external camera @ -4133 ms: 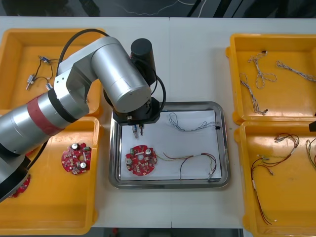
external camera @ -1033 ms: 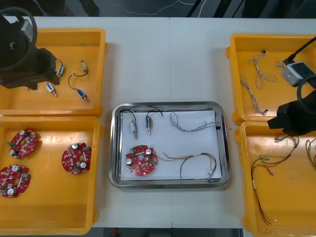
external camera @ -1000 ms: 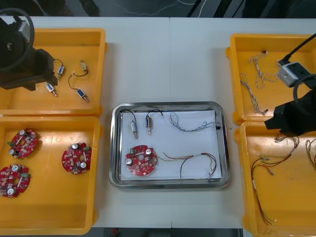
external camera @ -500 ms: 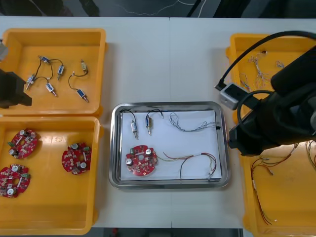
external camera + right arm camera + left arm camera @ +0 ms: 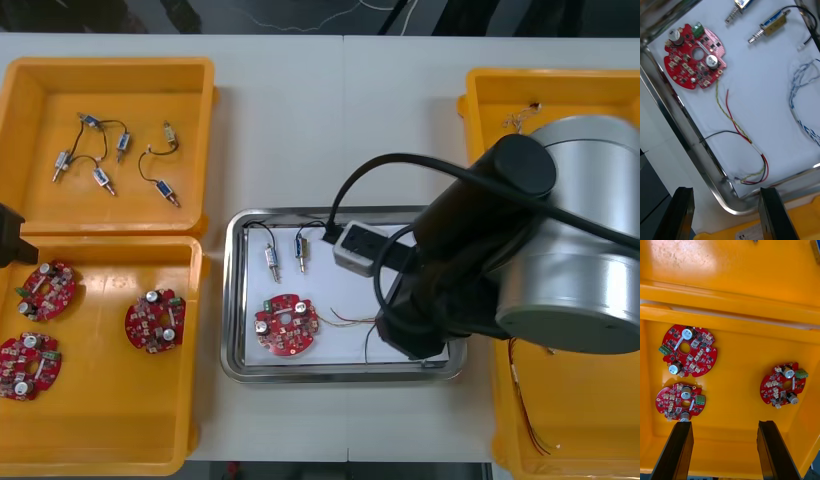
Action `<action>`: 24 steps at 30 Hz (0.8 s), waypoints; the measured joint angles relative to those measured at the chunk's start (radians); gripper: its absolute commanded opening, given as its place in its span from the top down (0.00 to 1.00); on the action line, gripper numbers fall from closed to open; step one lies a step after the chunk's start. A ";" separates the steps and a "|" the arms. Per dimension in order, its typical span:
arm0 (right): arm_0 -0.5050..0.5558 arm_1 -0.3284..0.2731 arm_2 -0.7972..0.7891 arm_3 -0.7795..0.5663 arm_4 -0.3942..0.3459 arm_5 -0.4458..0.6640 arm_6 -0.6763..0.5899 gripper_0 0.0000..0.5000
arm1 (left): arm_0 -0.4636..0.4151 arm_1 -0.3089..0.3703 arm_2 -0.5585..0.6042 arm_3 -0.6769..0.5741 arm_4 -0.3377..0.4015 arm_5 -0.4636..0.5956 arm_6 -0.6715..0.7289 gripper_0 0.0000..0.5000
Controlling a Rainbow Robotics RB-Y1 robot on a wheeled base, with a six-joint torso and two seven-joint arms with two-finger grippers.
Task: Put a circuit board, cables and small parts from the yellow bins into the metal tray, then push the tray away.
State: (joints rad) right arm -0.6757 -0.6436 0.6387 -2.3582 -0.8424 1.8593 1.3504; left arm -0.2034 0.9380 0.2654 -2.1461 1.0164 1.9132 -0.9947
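The metal tray (image 5: 234, 300) with a white inside lies between the yellow bins. In it are a round red circuit board (image 5: 286, 325), two small metal parts (image 5: 272, 262) and a red and yellow cable (image 5: 350, 320). My right arm (image 5: 520, 260) hangs over the tray's right half. In the right wrist view my right gripper (image 5: 727, 215) stands open above the tray's rim (image 5: 685, 142), with the board (image 5: 695, 56), the red and yellow cable (image 5: 741, 131) and a blue and white cable (image 5: 801, 101) beyond it. My left gripper (image 5: 724, 453) is open over three boards (image 5: 688, 350).
The far left bin (image 5: 110, 80) holds several small metal parts. The near left bin (image 5: 110, 420) holds three boards. My left arm (image 5: 8, 245) sits at the table's left edge. The right bins (image 5: 480, 90) are mostly covered by my right arm.
My right arm has swung left from over the right bins to over the tray's right half. The left arm has drawn back to the left edge.
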 measured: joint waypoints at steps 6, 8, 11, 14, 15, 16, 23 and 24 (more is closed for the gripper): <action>-0.048 0.058 0.151 0.061 0.073 -0.046 0.000 0.00 | 0.028 -0.001 0.010 -0.021 -0.004 0.000 0.000 0.00; -0.063 0.074 0.196 0.083 0.082 -0.061 0.000 0.00 | 0.029 -0.001 0.010 -0.022 -0.011 0.000 0.000 0.00; -0.082 0.096 0.249 0.114 0.089 -0.073 0.000 0.00 | 0.030 -0.004 0.010 -0.023 -0.027 0.000 0.000 0.00; -0.098 0.110 0.291 0.131 0.102 -0.085 0.003 0.00 | 0.030 -0.008 0.011 -0.023 -0.034 0.000 0.000 0.00; -0.102 0.112 0.305 0.132 0.112 -0.088 0.011 0.00 | 0.030 -0.009 0.011 -0.023 -0.034 0.000 0.000 0.00; -0.105 0.113 0.318 0.133 0.124 -0.090 0.033 0.00 | 0.030 -0.009 0.011 -0.023 -0.034 0.000 0.000 0.00; -0.111 0.113 0.363 0.134 0.147 -0.092 0.207 0.00 | 0.030 -0.009 0.011 -0.023 -0.035 0.000 0.000 0.00; -0.111 0.113 0.367 0.134 0.150 -0.092 0.207 0.00 | 0.030 -0.009 0.011 -0.023 -0.035 0.000 0.000 0.00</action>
State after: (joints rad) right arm -0.7866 -0.5306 1.0060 -2.2238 -0.6923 1.7674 1.5575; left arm -0.1736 0.9291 0.2762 -2.1694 0.9811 1.9132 -0.9948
